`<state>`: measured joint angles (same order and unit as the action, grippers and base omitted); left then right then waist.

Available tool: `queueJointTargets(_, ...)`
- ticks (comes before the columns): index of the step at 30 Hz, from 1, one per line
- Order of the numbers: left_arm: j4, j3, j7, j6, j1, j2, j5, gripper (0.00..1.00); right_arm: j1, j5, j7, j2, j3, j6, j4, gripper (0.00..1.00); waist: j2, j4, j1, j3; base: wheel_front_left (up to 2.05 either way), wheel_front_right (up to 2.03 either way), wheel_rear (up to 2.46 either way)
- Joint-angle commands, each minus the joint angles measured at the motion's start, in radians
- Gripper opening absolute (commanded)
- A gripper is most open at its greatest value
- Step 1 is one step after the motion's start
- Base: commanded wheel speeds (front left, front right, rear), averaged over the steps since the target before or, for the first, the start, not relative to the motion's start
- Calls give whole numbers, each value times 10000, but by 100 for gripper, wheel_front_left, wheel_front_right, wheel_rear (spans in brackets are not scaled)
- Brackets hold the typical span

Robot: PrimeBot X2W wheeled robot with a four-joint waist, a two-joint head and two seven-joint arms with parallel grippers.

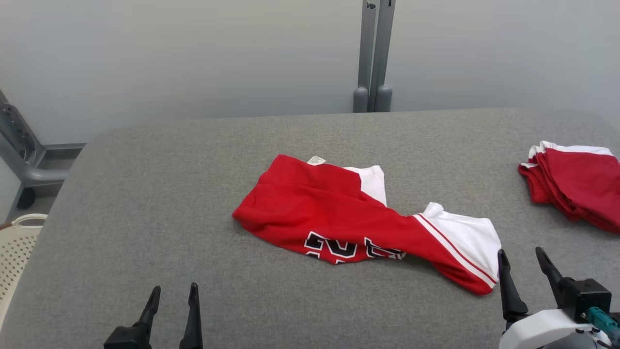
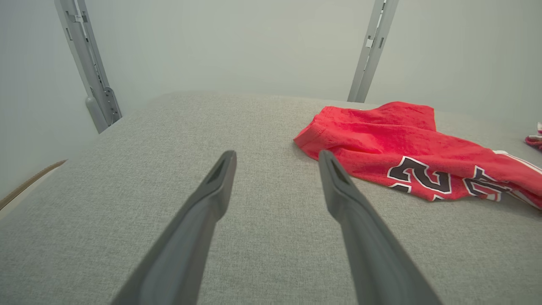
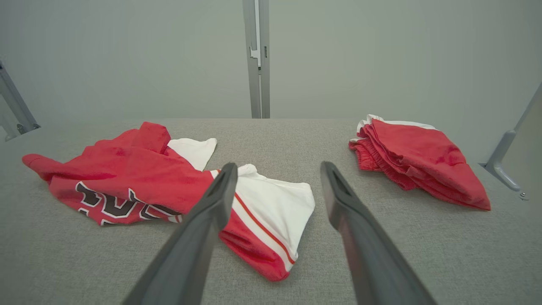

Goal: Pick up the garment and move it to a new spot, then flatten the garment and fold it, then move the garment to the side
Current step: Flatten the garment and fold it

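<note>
Garment point(image 1: 348, 218) crumpled mid table point(image 1: 145, 194); likely light, soft, limp, prone to bunching. Left gripper point(image 1: 174, 289) near left, right gripper point(image 1: 520, 252) beside white corner: both wide open, empty. Pinch near striped hem.

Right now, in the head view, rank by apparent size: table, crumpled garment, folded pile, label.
Largest first:
gray table
crumpled red-and-white garment
folded red pile, partly cut off by the frame edge
white label

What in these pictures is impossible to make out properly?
Black lettering on the red garment: head view, its lower part folded under the cloth.
White label: head view, too small to read.
Red stack: head view, cut off by right edge.
Pale basket: head view, cut by left edge.
</note>
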<state>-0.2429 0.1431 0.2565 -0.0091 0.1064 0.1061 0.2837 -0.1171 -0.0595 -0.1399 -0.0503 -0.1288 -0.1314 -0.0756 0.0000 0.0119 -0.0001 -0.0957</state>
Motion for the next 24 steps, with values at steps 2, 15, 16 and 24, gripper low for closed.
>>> queueJointTargets(2, 86, -3, 42, 1, 221, 139, -106, 100, -40, 30, -102, -10, 142, 15, -97, 100, 0, -80, 1, -56, 0, 0, 0)
queueJointTargets(15, 147, 211, -251, -109, 122, 240, 25, 100, 221, -40, 205, -8, 200, 15, -91, 100, 0, -135, 1, 1, 0, 0, 0)
queueJointTargets(16, 149, 272, -381, -162, -18, 250, 21, 100, 259, -101, 352, -9, 145, 15, -89, 100, 0, -128, 1, 31, 0, 0, 0)
queueJointTargets(24, -330, 954, -2587, -651, -1987, 285, 172, 100, 1119, 155, 3059, -10, 75, 15, 99, 100, 0, -180, 1, 582, 0, 0, 0)
